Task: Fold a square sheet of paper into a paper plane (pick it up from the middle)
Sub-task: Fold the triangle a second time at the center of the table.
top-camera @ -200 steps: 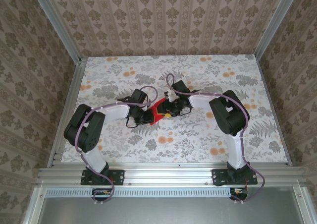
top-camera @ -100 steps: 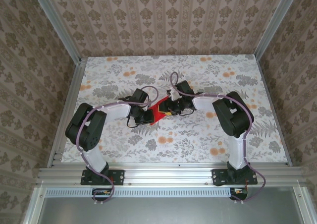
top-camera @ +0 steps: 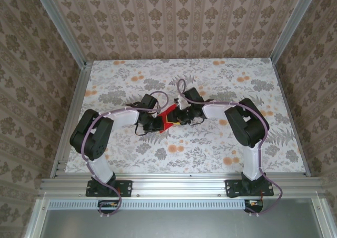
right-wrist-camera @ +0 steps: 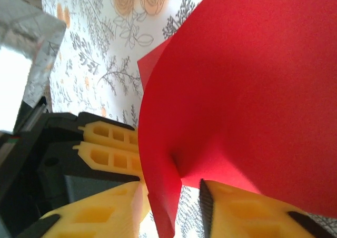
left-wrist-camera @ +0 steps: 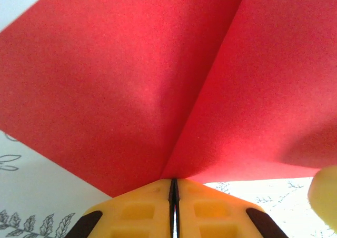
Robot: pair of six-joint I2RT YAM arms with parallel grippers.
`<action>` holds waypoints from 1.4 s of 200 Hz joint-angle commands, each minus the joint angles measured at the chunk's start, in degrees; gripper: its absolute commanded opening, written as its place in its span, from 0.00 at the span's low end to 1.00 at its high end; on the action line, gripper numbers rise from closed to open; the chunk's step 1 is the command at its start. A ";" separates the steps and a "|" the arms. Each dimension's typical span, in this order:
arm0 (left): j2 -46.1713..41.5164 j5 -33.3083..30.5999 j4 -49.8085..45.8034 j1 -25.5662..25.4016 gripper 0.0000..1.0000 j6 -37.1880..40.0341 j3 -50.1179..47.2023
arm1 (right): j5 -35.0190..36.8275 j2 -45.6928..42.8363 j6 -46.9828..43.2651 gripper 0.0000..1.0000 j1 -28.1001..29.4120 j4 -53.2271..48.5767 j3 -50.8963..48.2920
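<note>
The left gripper (left-wrist-camera: 174,184) is pinched closed; the right gripper (right-wrist-camera: 171,188) facing it stands parted.

Soft, even light fills the top view: the table (top-camera: 221,148) is bright, shadows are faint and short, and the picture is sharp to its edges. In the left wrist view the sheet of paper (left-wrist-camera: 105,90) lies too close, soft and grainy, darker beside its crease. The right wrist view is brighter, with a washed-out blur at upper left
</note>
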 commanded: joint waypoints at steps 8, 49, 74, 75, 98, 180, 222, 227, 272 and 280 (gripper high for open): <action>0.82 -1.39 -2.00 -0.31 0.11 -1.09 1.38 | 1.33 0.64 -2.78 0.23 0.34 -4.47 2.46; -3.71 -0.20 -0.74 -0.14 0.20 -1.09 1.67 | 4.72 1.96 -5.67 0.10 0.35 -9.23 4.73; -5.55 -0.38 0.00 0.08 0.27 -1.20 1.24 | 6.04 2.48 -7.05 0.09 0.35 -11.17 5.48; -5.57 -0.35 0.12 0.10 0.27 -1.15 1.15 | 6.06 2.46 -7.02 0.09 0.35 -11.22 5.52; -5.61 -1.02 0.77 0.30 0.29 -1.27 0.40 | 6.72 2.86 -7.55 0.09 0.35 -11.93 5.81; -0.15 -1.90 -2.00 0.25 0.25 -0.55 1.71 | 8.63 3.47 -9.33 0.09 0.35 -15.00 7.64; 0.56 -2.17 -3.02 0.12 0.21 0.07 1.87 | 8.87 3.93 -9.63 0.09 0.35 -15.76 8.52; 0.58 -2.17 -3.06 0.12 0.20 0.18 1.91 | 8.89 4.09 -9.67 0.09 0.35 -15.88 8.66; 1.48 -2.95 -4.16 -0.14 0.20 0.91 2.18 | 11.44 4.81 -10.06 0.09 0.35 -18.07 9.84; 1.55 -3.04 -4.33 -0.14 0.20 1.00 2.16 | 11.98 4.89 -10.08 0.09 0.34 -18.36 9.92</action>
